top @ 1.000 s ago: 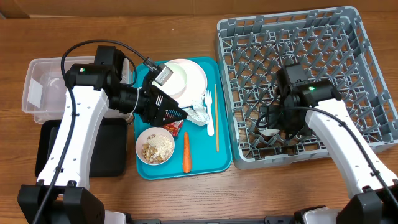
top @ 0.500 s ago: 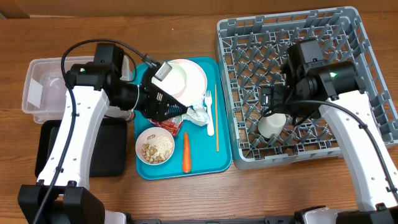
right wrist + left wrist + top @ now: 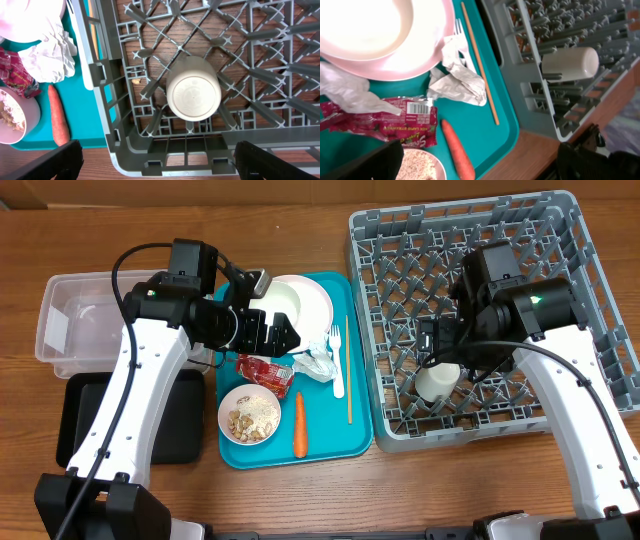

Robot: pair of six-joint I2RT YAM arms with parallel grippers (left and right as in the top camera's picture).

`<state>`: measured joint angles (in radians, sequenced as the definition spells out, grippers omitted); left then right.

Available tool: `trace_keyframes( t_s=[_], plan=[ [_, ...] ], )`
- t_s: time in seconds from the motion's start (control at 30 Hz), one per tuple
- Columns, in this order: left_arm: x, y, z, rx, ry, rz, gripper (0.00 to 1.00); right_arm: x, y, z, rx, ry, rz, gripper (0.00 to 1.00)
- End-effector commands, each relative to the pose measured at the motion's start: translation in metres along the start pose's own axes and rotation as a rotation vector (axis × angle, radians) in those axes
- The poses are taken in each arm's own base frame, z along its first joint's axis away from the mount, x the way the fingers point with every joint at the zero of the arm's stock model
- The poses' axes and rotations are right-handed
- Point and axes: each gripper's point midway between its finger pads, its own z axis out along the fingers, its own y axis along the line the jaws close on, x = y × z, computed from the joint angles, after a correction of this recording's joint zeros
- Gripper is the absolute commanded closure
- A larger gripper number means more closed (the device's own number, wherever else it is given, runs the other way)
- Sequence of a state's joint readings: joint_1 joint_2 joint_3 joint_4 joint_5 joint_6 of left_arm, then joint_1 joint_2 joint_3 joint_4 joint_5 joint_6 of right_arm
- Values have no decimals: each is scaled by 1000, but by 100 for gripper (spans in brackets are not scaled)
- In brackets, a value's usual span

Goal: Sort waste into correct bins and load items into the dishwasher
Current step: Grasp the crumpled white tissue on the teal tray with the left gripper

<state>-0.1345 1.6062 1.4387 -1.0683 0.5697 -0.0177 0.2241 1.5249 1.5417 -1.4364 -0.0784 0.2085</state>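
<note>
Takes the red snack wrapper (image 3: pixel 265 370) as the piece in hand. Lies flat on the teal tray (image 3: pixel 320 438), centre-left of the overhead frame, just below the white plate (image 3: pixel 310 305) and just above the bowl of crumbs (image 3: pixel 250 416), with a crumpled napkin (image 3: pixel 318 363) just beside its right end.

Looks feather-light, thin and limp, with a glossy, slippery skin. Probably folds and crackles instead of lifting as one stiff sheet, and is in no way fragile. Best pinched across the middle of its short width, pressing down so the foil bunches between the pads. Should keep off the napkin and the carrot (image 3: pixel 299 426) at lower right.

For the left gripper (image 3: pixel 283 340): hangs over the wrapper's upper edge, jaws spread wide, fingers at the two bottom corners of the left wrist view. Holds nothing, and no contact shows.

For the right gripper (image 3: pixel 440 348): hovers over the grey rack (image 3: pixel 500 423), right of centre, likewise spread wide and empty. Directly below, the small white cup (image 3: pixel 193 95), mouth-down among the pegs and clear of the fingers.
</note>
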Motion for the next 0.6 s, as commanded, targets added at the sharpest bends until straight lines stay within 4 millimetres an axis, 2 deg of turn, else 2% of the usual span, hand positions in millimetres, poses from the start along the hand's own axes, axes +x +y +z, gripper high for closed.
trace_keyframes(
  t_s=[0.0,0.1,0.2,0.37,0.57],
  plan=[
    [-5,9,2,-63,-19,-63,2,-4,4,-9,-15,-32,-13,0],
    [-3,14,7,-148,-16,-114,1,-4,4,-9,-15,-31,-13,0],
    [0,7,17,-212,-7,-130,0,-4,4,-9,-15,-31,-13,0],
    [-1,-6,44,-362,-36,-119,0,-4,4,-9,-15,-31,-13,0],
    [9,-9,82,-442,-7,-193,0,-4,4,-9,-15,-31,-13,0]
  ],
)
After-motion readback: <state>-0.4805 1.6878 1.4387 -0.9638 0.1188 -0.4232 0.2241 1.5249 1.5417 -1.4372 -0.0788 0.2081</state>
